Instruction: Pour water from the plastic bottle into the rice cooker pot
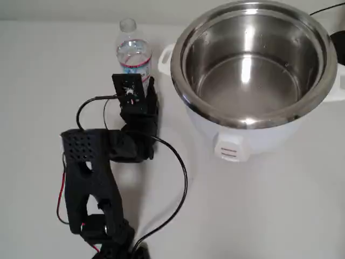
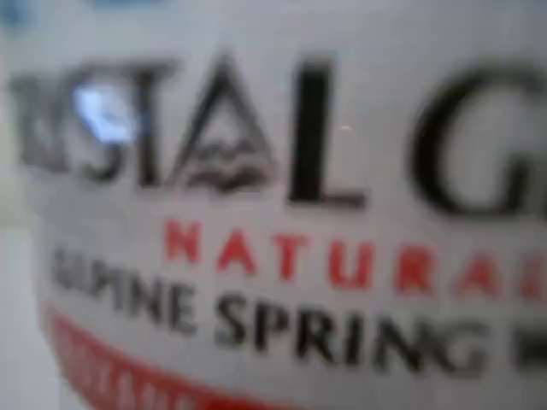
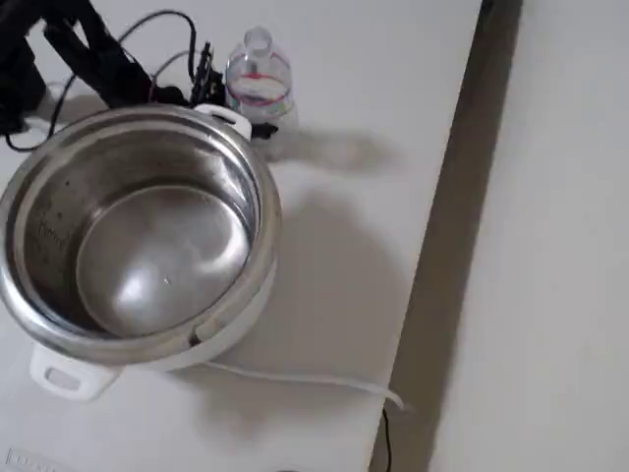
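Looking down in the overhead view, you have the plastic bottle (image 1: 132, 54) standing upright on the white bench (image 1: 280, 210), just to the left of the rice cooker pot (image 1: 253, 65) and apart from its white side handle (image 1: 165, 56). The tool (image 1: 141, 81) sits right at the bottle's label band, on the side nearer the arm; the wrist housing hides the fingers, so you cannot tell how far they are open or whether they have closed on anything. A black cable (image 1: 178, 178) loops over the bench beside the arm, clear of the bottle.

Turning to the wrist view, the bottle's label (image 2: 282, 222) is blurred and very close to the lens, with its black and red lettering readable; no fingers show.

From the fixed view, the bottle (image 3: 259, 84) stands behind the pot's far rim (image 3: 236, 133), cap off as far as you can tell, with the tool (image 3: 206, 67) beside it on the left. The pot's steel bowl (image 3: 157, 256) looks empty and dry.

Expect the bottle to be light, thin-walled and slick: squeeze too hard and it may buckle and spurt water. Take it at the label band, where the wall is straightest. The near handle and the wide rim are what you must clear when lifting across.
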